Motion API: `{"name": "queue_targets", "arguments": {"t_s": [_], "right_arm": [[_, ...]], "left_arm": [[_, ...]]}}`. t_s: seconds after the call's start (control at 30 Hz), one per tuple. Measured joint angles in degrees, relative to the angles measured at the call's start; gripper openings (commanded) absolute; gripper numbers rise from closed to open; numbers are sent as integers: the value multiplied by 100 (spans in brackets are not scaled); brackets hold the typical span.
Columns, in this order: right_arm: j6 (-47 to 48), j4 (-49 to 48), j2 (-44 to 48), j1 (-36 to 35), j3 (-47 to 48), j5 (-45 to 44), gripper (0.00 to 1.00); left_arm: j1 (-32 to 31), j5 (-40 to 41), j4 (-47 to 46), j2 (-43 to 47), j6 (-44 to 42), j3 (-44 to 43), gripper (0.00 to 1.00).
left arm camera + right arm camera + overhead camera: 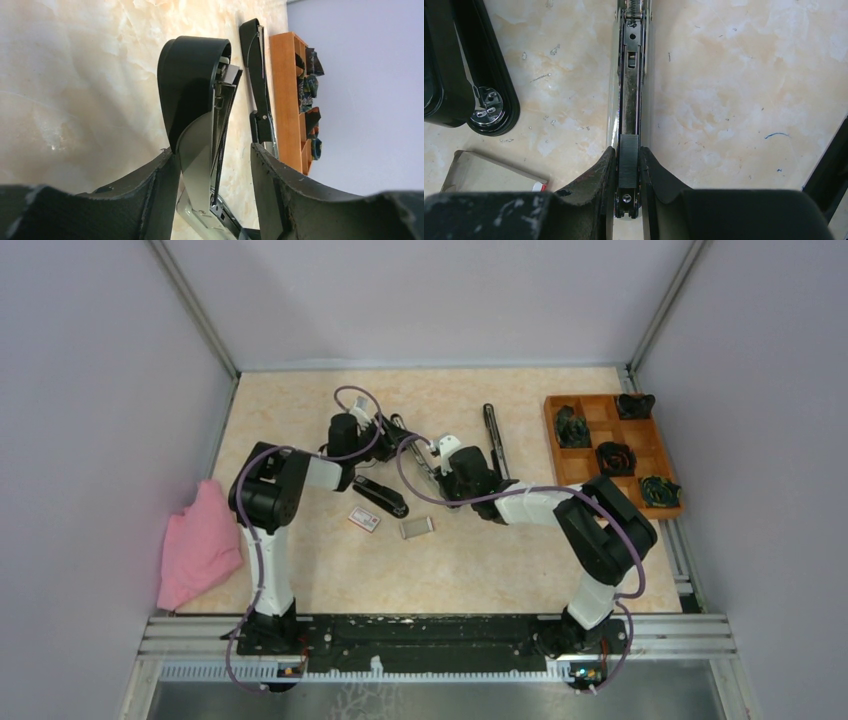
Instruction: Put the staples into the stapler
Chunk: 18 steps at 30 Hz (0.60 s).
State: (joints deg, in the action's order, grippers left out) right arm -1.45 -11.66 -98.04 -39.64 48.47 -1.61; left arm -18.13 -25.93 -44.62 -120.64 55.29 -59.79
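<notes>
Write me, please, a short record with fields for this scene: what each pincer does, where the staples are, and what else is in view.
left pincer: open, one finger on each side of the open stapler, beside its raised black cover
right pincer: shut on the staples
staples position: ridged block lined up over the metal channel of the open stapler
other staplers: closed stapler; second open stapler, lying flat
also in view: red-and-white box; wooden tray; pink cloth
</notes>
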Motion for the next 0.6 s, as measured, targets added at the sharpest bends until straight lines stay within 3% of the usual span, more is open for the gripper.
{"name": "queue_targets", "arguments": {"t_s": [0.3,0.6], "right_arm": [[87,-111,-4,-2,-26,114,0],[221,-369,-9,-13,-142,240,0]], "left_arm": [[-26,151,-138,455,-896,431,55],[-437,772,-120,1351,-2251,750,54]]}}
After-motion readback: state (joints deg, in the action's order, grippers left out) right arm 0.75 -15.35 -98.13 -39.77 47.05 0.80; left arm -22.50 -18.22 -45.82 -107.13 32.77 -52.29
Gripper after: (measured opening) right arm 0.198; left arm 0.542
